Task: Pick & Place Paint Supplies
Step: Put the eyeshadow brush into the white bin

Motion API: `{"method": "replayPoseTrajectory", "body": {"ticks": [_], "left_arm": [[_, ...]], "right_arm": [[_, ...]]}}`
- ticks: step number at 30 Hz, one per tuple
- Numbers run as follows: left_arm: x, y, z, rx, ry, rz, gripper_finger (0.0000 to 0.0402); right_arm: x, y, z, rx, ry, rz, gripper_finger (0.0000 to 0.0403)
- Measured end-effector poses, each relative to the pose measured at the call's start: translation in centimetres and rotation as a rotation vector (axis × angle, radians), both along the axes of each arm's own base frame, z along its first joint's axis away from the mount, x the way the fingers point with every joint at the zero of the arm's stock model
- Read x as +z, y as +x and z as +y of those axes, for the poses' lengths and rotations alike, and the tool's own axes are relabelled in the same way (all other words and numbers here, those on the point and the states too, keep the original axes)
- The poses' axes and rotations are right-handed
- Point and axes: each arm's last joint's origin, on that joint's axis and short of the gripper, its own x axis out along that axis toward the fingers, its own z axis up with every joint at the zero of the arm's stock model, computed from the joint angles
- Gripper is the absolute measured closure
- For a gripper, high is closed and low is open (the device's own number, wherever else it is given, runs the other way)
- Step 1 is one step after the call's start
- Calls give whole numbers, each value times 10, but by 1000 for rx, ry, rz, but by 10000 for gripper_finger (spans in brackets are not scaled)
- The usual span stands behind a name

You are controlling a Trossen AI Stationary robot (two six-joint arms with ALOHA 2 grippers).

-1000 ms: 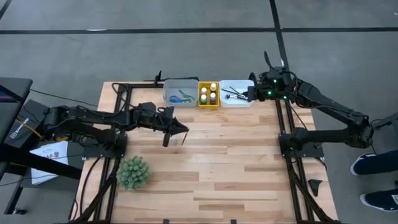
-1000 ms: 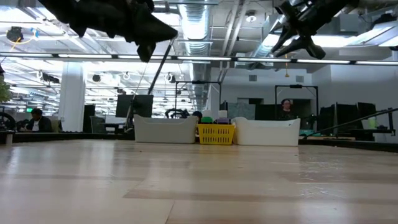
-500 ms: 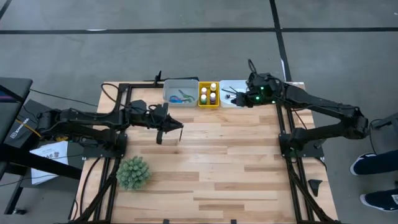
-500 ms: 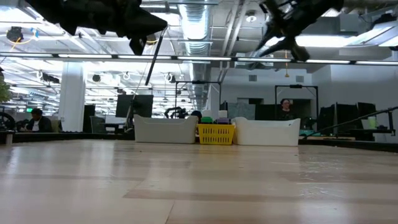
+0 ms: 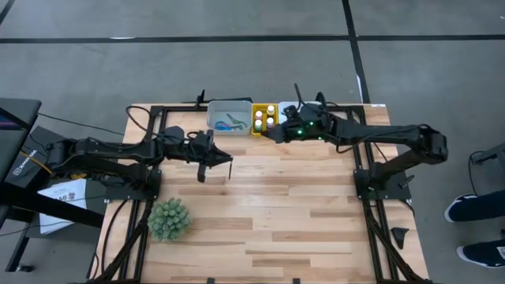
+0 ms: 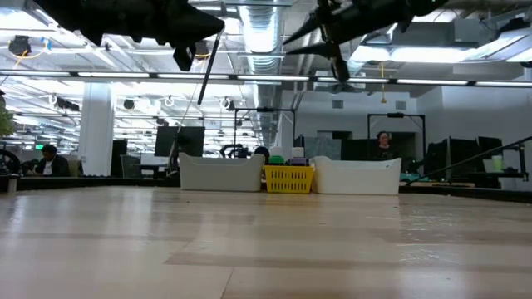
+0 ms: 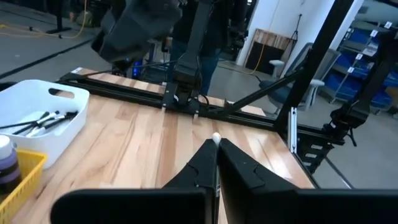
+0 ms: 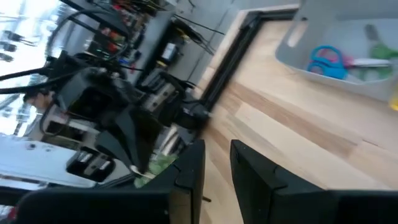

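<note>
Left claw is hanging over the tabletop, pinched on a thin brush sloping steeply down. The white tray with the other brushes is sitting off beyond the yellow one, closer to the right claw, which is gaping slightly, empty.

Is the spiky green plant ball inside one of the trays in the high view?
No, the plant ball sits on the bare wood near the table's front left, far from the grey tray.

The table was pale striped wood. Trays stood grey, yellow and white; the blue scissors lay beside green ones. The plant ball was green.
</note>
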Motion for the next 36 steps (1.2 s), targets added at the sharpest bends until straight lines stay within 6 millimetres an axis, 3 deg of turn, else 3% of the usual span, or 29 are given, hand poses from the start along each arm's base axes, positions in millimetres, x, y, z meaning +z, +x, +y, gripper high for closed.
{"method": "replayPoseTrajectory", "body": {"ticks": [8,14,18,27,36], "left_arm": [[10,-2,0,4,-17,-25,401],[42,5,3,14,-12,-107,401],[62,13,11,44,-5,-140,401],[83,20,36,97,-31,-153,401],[111,20,47,125,-32,-225,401]], "right_arm": [[6,11,9,54,-88,-102,330],[15,14,18,96,-192,-182,330],[20,15,22,96,-276,-222,330],[25,15,21,69,-379,-258,330],[46,14,19,47,-560,-395,330]]}}
